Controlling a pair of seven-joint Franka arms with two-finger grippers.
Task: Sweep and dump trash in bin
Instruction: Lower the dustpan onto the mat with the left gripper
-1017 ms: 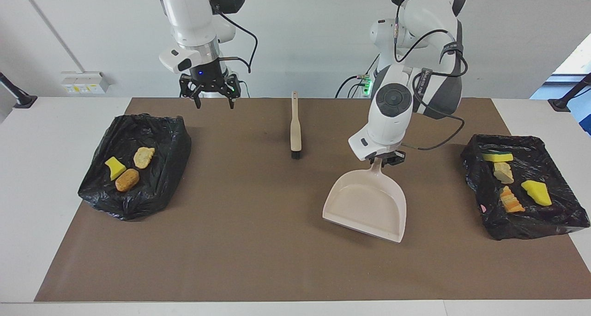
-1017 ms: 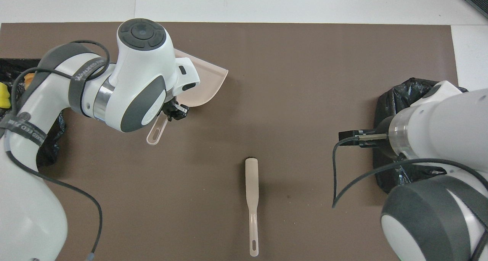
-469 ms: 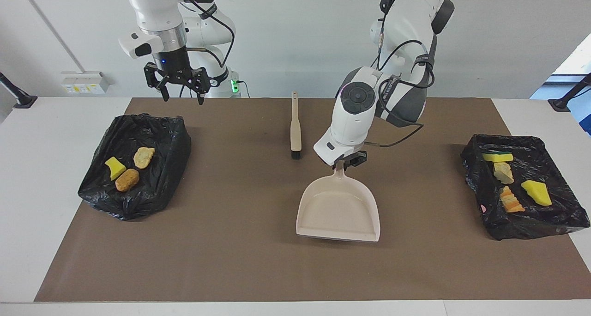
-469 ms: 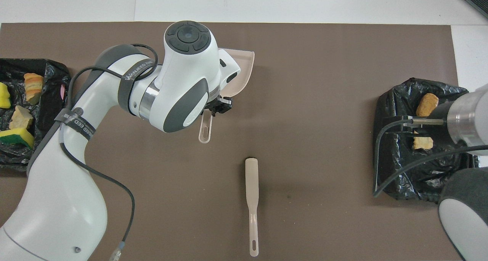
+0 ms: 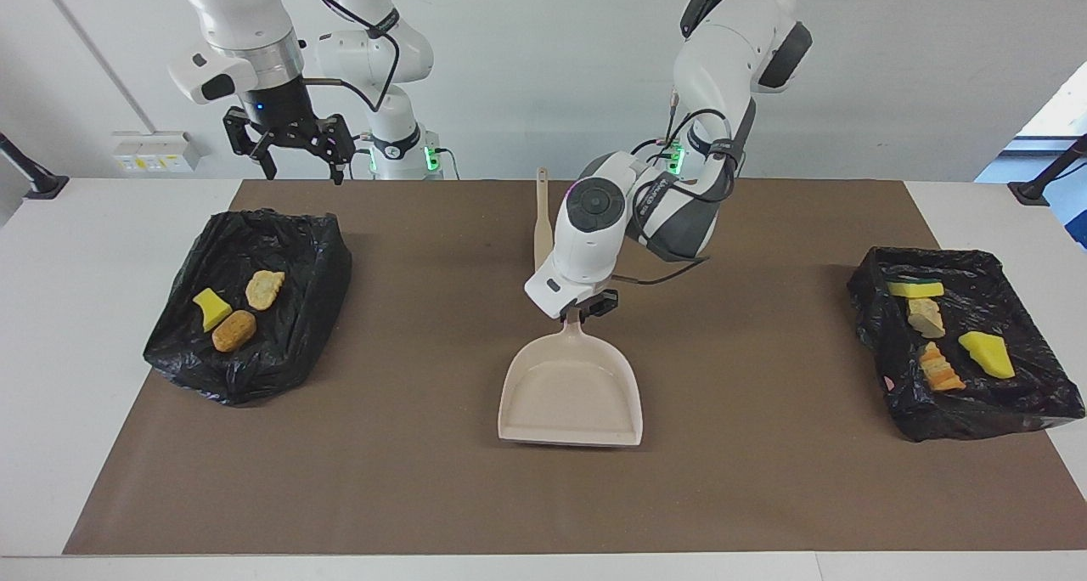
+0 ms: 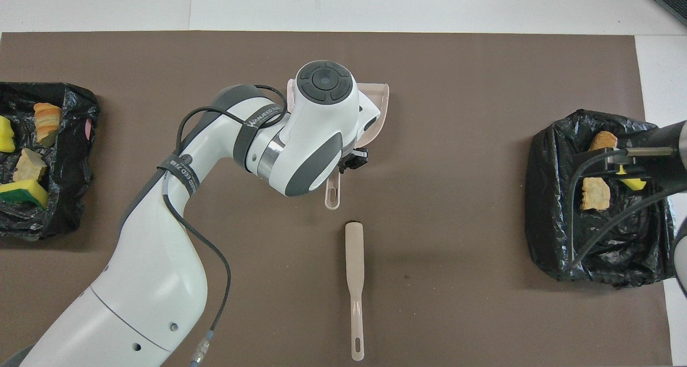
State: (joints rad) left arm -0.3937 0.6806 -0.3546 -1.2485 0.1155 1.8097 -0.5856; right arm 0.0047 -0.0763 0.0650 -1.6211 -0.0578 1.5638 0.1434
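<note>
Your facing view is showing the right pincer [image 5: 294, 163] hanging apart; overhead, the left arm is hiding most of the dustpan [image 6: 379, 112]. Your left pincer [image 5: 586, 308] is clamping the dustpan handle, and the arm's band is reading "WANJEED".

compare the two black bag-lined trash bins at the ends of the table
The black bag-lined bin at the right arm's end holds three trash chunks; the bin at the left arm's end holds four. The first looks slumped, the second boxier. Both sit on the brown mat.
</note>
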